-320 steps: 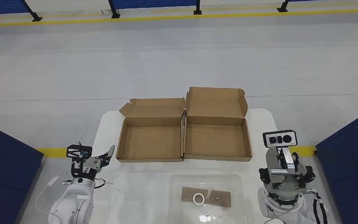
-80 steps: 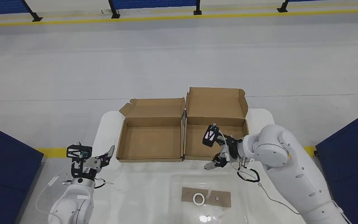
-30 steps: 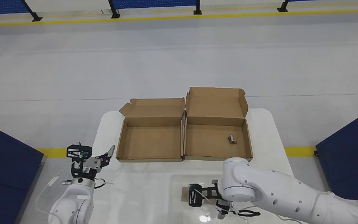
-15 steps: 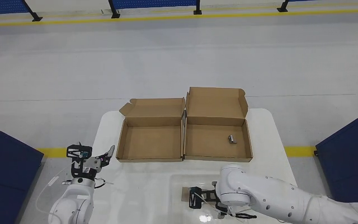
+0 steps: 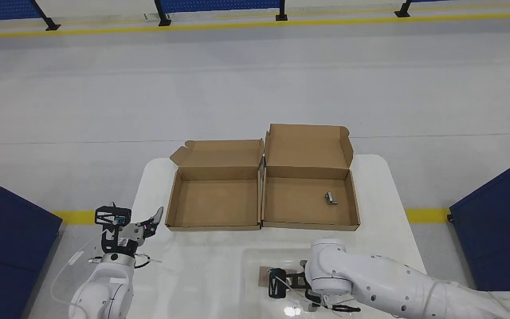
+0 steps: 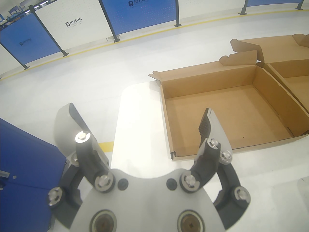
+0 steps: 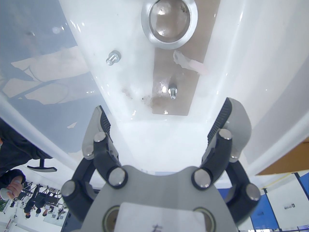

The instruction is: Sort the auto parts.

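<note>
Well, at the table's left the left gripper [image 6: 140, 119] hangs with jaws spread on nothing, near the empty brown cardboard left box [image 5: 213, 203]. Mid-table, the right gripper [image 7: 164, 108] hovers low in the clear plastic tray [image 7: 241, 49], jaws spread wide and empty. A small silver stud [image 7: 172, 92] sits just ahead on a brown card strip [image 7: 212, 13], with a polished silver metal ring [image 7: 169, 16] lying flat beyond it. The ring looks rigid, light and slick, so it is best pinched across its rim, one finger inside. Rightmost, a small grey metal part [image 5: 331, 197] lies in the right cardboard box [image 5: 299, 199].
</note>
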